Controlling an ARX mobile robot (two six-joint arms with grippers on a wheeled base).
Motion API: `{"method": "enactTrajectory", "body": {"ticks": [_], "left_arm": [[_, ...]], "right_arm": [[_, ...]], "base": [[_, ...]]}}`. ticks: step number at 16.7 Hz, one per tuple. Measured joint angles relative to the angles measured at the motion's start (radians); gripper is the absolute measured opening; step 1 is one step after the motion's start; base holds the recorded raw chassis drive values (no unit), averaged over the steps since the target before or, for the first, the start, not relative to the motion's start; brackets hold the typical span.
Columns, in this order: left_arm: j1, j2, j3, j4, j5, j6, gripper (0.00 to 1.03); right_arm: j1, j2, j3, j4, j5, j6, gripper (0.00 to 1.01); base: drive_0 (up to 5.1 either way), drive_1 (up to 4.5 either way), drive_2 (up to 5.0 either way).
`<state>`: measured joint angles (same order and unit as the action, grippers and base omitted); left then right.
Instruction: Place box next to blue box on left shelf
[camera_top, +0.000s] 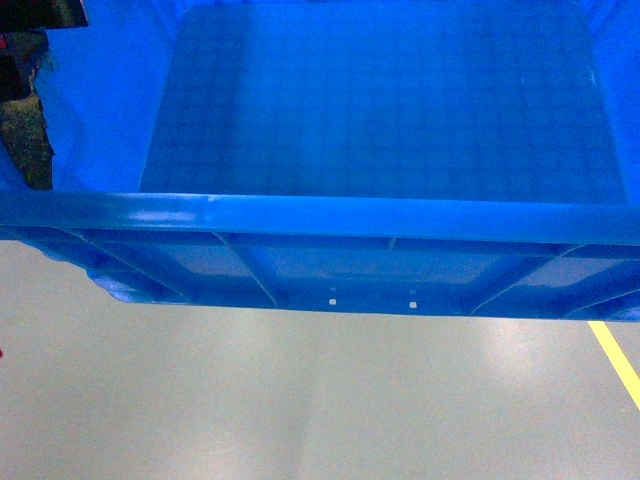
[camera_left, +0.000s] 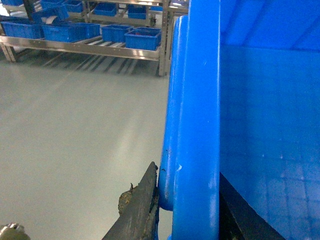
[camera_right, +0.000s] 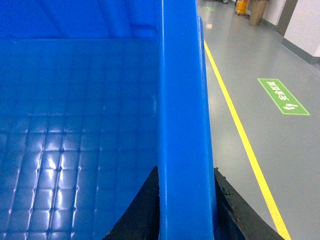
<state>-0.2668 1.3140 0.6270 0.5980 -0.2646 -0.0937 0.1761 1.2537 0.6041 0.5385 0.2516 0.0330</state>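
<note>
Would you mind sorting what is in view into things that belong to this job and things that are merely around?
Job:
- box, empty
- left end effector, clamped on its rim
- right end effector, clamped on the opposite rim

Merely around:
- yellow floor line
- green floor sign
- small blue bins on a steel rack

Lighting is bright and even, coming from overhead: the glossy grey floor (camera_top: 300, 400) under the large blue plastic crate (camera_top: 380, 110) carries soft pale streaks of reflected light. The crate's blue is heavily saturated, almost glowing, with a white glint on its rolled rim near the head view's left. In the right wrist view the embossed squares of its inner floor catch small bright highlights (strongest toward the lower left). The crate's underside falls into mild shadow. In the left wrist view the distant steel-tube racks (camera_left: 100, 47) look soft and slightly hazy, and bars of shadow lie on the floor beneath them.
</note>
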Motion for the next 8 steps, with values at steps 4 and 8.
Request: {"method": "enactTrajectory", "body": {"ticks": [4, 8], "left_arm": [[0.000, 0.000, 0.000, 0.000, 0.000, 0.000, 0.19], [-0.002, 0.000, 0.000, -0.006, 0.002, 0.000, 0.19]], "right_arm": [[0.000, 0.000, 0.000, 0.000, 0.000, 0.000, 0.22], [0.000, -0.002, 0.000, -0.006, 0.006, -0.001, 0.22]], "base": [[-1.7, -1.66, -1.7], [-1.6, -1.63, -1.6]]}}
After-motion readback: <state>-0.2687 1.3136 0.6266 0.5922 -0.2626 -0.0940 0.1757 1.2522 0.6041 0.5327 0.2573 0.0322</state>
